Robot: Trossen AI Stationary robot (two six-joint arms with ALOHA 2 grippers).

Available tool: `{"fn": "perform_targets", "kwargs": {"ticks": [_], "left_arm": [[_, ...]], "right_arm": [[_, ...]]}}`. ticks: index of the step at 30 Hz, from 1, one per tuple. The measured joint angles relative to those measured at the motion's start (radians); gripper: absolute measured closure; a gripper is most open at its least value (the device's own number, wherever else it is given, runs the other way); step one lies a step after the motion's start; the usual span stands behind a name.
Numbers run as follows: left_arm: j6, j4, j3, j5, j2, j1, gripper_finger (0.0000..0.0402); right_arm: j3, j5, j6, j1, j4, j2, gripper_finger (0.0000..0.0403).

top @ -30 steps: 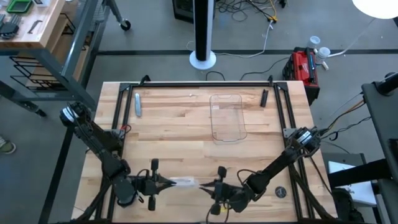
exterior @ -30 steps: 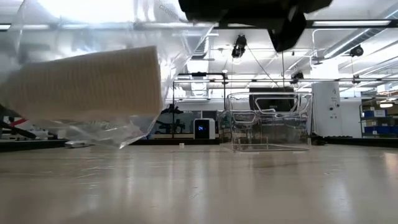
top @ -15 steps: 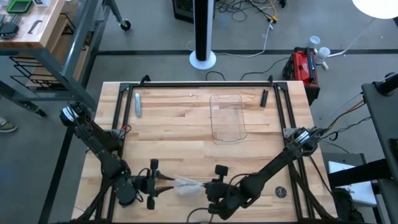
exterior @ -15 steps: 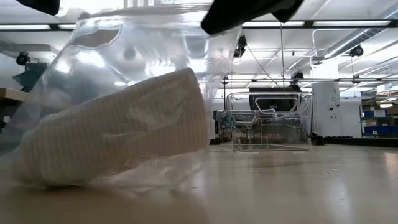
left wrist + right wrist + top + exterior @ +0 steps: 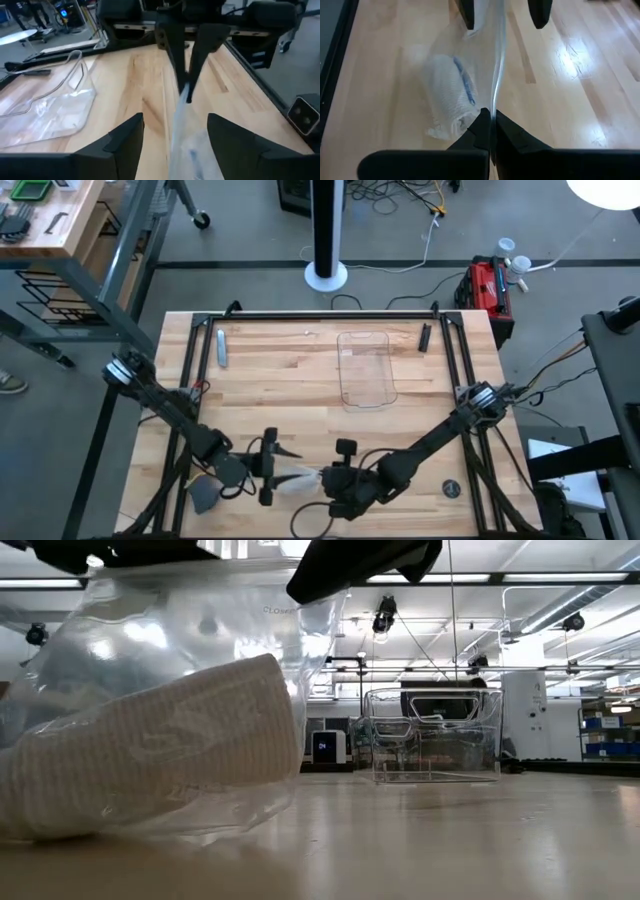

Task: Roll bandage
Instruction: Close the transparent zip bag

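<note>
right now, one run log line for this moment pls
step: unwrapping | bandage: still rolled inside clear wrapper, on table | right gripper: shut on wrapper edge | left gripper: open, wrapper between fingers

The bandage (image 5: 451, 97), a whitish roll, lies tilted on wood inside clear wrap.

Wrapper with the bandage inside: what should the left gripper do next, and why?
Probably shut the left gripper on the wrapper. Its fingers stand open on either side of the film, while the right gripper pinches the opposite edge and the bandage lies inside, on the table. A second grip would let the arms pull the film apart.
</note>
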Motion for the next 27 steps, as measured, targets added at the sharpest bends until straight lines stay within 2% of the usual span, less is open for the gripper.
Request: {"fn": "perform_targets", "kwargs": {"ticks": [5, 10, 14, 21, 24, 27], "left_arm": [[0.002, 0.039, 0.0, 0.01, 0.016, 0.035, 0.0209], [-0.025, 0.046, 0.0, 0.159, 0.03, 0.075, 0.022], [-0.036, 0.049, 0.0, 0.165, 0.044, 0.093, 0.0227], [-0.046, 0.05, 0.0, 0.179, 0.055, 0.097, 0.0243], [-0.011, 0.05, 0.0, 0.184, 0.055, 0.096, 0.0284], [0.029, 0.05, 0.002, 0.191, 0.055, 0.091, 0.0371]], "right_arm": [[0.0, -0.024, -0.052, -0.002, 0.001, 0.0, 0.0403], [0.0, -0.024, -0.179, -0.008, 0.031, 0.0, 0.0403], [0.0, -0.021, -0.274, -0.009, 0.054, 0.0, 0.0403], [0.011, -0.015, -0.315, -0.01, 0.054, 0.0, 0.0403], [0.015, -0.012, -0.316, -0.011, 0.053, 0.0, 0.0403], [0.024, -0.012, -0.315, -0.011, 0.062, 0.0, 0.0403]]}}
